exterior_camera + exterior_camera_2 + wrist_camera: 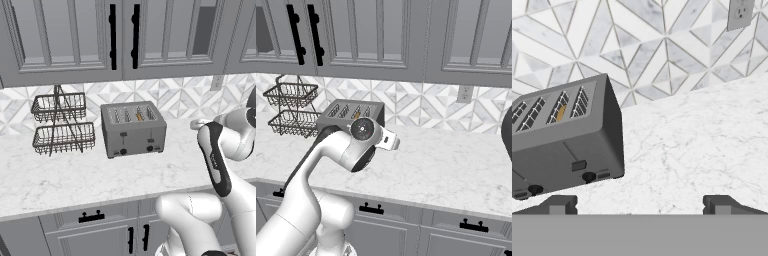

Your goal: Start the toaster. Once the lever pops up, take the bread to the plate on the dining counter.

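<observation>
Left base view: the toaster (133,129) sits on the marble surface (60,177) against the tiled wall, its two dark levers and two knobs facing the robot. The bread (139,116) shows as a tan sliver sunk in one of the right-hand slots. A two-tier wire basket (62,123) stands just beside the toaster on its left. The arm hangs well to the right of the toaster, so the reach to the levers is sideways; a swing that comes in too low could strike the toaster's right wall and shove it instead of pressing anything.

Right base view: the arm's wrist hides much of the toaster (351,116); the bread (357,115) peeks out of a slot. With two levers, the likely slip is pressing the one that does not serve the bread's slot.

Hand view: the tool (639,204) is released, its tips spread wide and gripping nothing, aimed at bare surface right of the toaster (564,137). The right-hand lever (578,165) is small; spread tips could straddle or slide off it, leaving the bread (560,113) untoasted.
</observation>
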### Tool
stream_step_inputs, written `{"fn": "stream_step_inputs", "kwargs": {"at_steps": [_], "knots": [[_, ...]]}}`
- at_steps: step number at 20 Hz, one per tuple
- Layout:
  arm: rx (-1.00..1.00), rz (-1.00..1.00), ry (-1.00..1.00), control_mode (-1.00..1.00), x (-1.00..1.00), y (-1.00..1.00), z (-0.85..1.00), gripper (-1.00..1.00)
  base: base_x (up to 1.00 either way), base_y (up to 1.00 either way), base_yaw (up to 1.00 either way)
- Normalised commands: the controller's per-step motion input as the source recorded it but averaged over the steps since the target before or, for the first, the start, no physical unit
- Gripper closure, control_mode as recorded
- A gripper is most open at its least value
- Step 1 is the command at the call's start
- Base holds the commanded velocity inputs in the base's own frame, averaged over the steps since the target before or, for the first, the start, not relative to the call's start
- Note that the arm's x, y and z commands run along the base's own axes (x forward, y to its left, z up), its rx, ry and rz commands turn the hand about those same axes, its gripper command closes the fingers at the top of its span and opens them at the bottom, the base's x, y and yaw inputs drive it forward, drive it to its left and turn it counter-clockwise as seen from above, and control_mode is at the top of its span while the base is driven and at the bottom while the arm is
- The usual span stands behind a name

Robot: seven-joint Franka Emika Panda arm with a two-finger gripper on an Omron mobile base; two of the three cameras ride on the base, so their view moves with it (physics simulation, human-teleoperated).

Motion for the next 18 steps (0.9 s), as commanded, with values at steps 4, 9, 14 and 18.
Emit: {"fn": "stream_step_inputs", "kwargs": {"at_steps": [4,9,14,18], "knots": [[0.00,0.00,0.00,-1.00,0.00,0.00,0.00,-1.00,0.00,0.00,0.00],[0.00,0.00,0.00,-1.00,0.00,0.00,0.00,-1.00,0.00,0.00,0.00],[0.00,0.00,0.00,-1.00,0.00,0.00,0.00,-1.00,0.00,0.00,0.00],[0.00,0.00,0.00,-1.00,0.00,0.00,0.00,-1.00,0.00,0.00,0.00]]}}
